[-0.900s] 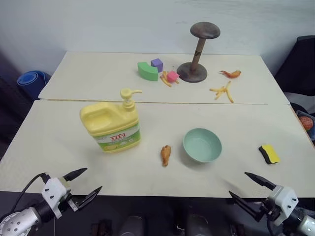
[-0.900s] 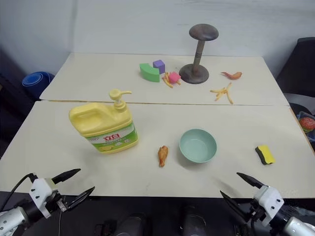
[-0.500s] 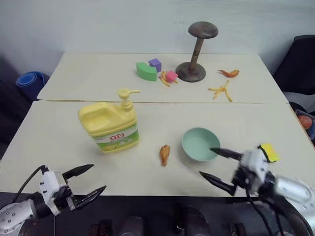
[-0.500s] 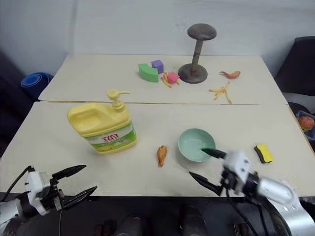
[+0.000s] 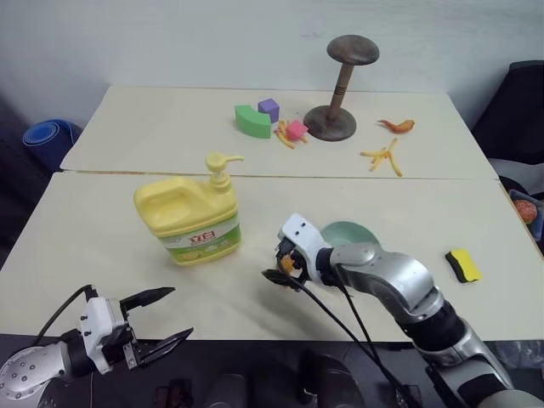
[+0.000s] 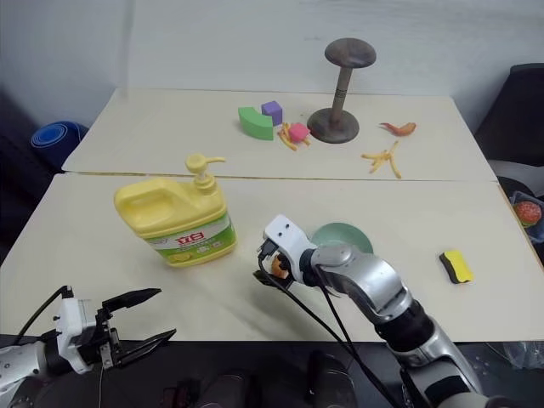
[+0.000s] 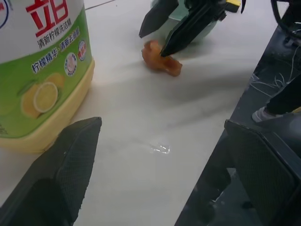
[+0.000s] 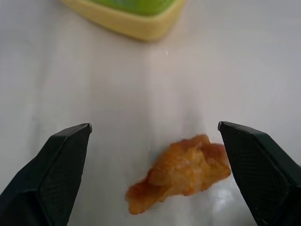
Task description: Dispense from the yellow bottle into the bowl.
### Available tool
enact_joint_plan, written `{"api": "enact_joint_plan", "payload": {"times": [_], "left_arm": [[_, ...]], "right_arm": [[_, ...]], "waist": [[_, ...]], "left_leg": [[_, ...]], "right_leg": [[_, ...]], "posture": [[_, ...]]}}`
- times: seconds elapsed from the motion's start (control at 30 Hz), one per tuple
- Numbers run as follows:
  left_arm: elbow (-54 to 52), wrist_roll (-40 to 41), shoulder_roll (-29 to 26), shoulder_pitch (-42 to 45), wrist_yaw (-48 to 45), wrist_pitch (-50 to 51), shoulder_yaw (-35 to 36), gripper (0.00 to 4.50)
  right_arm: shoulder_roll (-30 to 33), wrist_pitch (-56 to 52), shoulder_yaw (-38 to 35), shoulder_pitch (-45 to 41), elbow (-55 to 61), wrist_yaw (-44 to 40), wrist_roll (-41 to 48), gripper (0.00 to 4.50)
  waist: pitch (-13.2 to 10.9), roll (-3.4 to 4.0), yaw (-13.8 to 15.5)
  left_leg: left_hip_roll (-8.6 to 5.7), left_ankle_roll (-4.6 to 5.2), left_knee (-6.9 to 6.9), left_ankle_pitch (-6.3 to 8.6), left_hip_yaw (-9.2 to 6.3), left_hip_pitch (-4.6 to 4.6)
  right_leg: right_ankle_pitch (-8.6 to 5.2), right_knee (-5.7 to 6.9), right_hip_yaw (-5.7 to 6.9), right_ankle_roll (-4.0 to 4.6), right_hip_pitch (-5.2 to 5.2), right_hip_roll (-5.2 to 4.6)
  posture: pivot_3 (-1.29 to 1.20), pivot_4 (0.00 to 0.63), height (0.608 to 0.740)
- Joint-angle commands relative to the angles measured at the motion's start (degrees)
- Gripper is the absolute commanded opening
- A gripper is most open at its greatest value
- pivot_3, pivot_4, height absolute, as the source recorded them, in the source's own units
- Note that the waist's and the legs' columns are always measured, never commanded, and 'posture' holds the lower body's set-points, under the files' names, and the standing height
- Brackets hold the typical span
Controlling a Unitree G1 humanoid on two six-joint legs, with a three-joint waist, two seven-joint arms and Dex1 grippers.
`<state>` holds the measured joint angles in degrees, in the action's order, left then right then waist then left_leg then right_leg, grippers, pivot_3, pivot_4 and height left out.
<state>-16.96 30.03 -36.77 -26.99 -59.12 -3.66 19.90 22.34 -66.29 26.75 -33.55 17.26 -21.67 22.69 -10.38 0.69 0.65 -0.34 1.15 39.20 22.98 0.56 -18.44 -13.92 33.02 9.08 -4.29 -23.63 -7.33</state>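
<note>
Nearest the robot, the left gripper point(image 5: 151, 325) hung at the table's point(image 5: 76, 246) front edge with its jaws spread wide and nothing between them. Farther in, the right gripper point(image 5: 283, 265) was also fully open and empty, its fingers straddling a small orange chicken-like toy piece point(image 8: 181, 172) lying on the table — not touching it in the wrist view. Just behind that gripper sat the bowl point(image 5: 350, 233), partly covered by the arm. The yellow bottle point(image 5: 189, 218) stood upright to the left of the toy piece, near but apart, pump nozzle point(image 5: 219, 164) pointing toward the bowl's side yet well short of it. Judged from this layout, dispensing had not begun; a good execution would bring the spout over the bowl — or the bowl under the spout — before pressing the pump straight down, with the bottle steadied against tipping. Blocks point(image 5: 255, 121) and a wooden stand point(image 5: 338, 83) lay at the far end.
</note>
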Motion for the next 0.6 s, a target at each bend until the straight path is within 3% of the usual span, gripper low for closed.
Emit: {"api": "enact_joint_plan", "payload": {"times": [0.03,0.33,0.6], "left_arm": [[-2.16,0.12,0.4,-0.08,0.8,-0.37,0.86,4.45],[-2.11,-0.81,1.49,0.29,2.0,-1.6,0.32,4.45],[-1.59,-1.12,2.23,1.48,2.11,-1.92,0.1,4.45]], "right_arm": [[0.12,0.65,4.07,-2.76,-0.81,0.24,-4.31,4.5],[0.74,-0.81,6.15,-2.29,-3.64,-0.96,-8.71,4.5],[-2.97,-1.92,3.57,-0.96,-5.67,-2.4,-7.81,4.5]], "waist": [[0.0,0.0,-0.35],[0.0,-0.01,-0.82],[0.01,-0.01,-0.86]], "left_leg": [[0.0,0.0,0.0,0.0,0.0,0.01],[0.06,-0.08,0.0,-0.05,0.02,0.06],[0.06,-0.08,0.0,-0.05,0.03,0.07]], "right_leg": [[0.0,0.0,0.0,-0.01,0.01,0.02],[0.01,0.11,-0.02,-0.01,0.0,0.14],[0.01,0.14,-0.03,-0.01,0.0,0.13]], "posture": [[0.0,0.15,0.74],[0.0,0.15,0.74],[0.0,0.15,0.74]]}}
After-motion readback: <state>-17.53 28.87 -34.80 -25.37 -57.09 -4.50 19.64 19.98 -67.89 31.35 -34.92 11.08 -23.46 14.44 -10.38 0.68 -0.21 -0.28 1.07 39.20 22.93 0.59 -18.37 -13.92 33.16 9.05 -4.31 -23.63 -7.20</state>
